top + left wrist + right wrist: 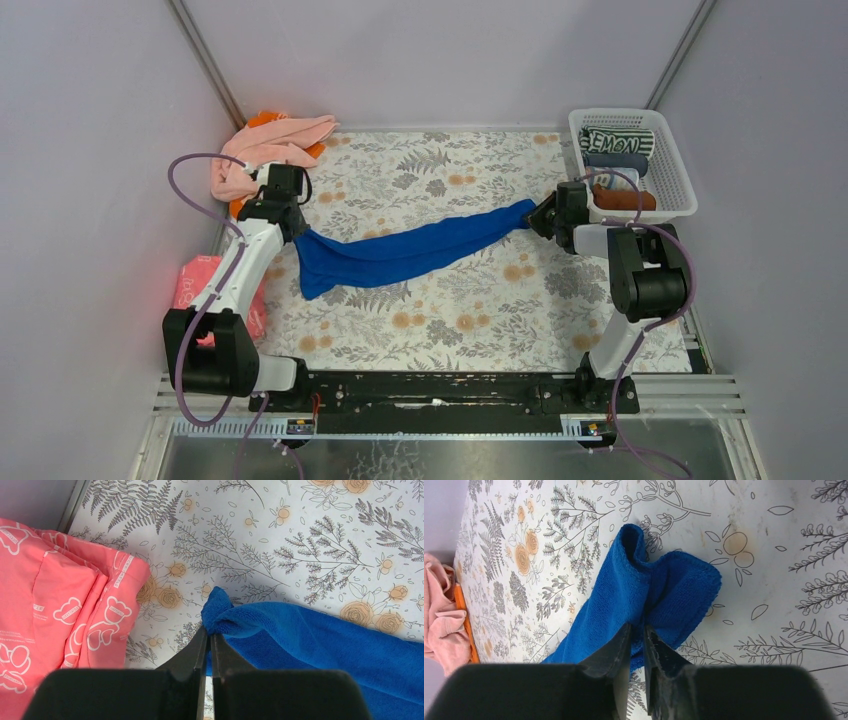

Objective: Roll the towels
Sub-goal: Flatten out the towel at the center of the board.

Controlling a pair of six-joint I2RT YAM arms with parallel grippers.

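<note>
We see the left hand [297,228] clenched on one bunched corner of the blue towel [410,250]. In its wrist view the two fingers [192,655] meet just under a knot of blue terry [320,640]. The right hand [541,213] grasps the opposite end. From its own camera the fingers [616,647] stand almost together with a fold of the blue towel [649,590] pinched between them, and a loose flap curls out just past the tips.

Between the two hands the towel runs as one long gathered band across the flowered tabletop [450,320]. It is narrow at the right hand and widens to a slack lobe beside the left hand.

Just to the outer side of the left hand lies a reddish-pink packet [60,610] with white bear print, touching the tabletop's edge. Beyond the left hand, in the far corner, a pink towel [270,145] is heaped over an orange towel [265,118]. The right wrist view catches both at its far left edge.

Close behind the right hand stands a white lattice basket [675,160]. It holds a green-and-white towel [618,142] with letters on it, a grey towel [615,162] next to that, and a brown towel [625,198] nearest the hand. They appear to be rolled, though the overhead view is too small to be sure.
</note>
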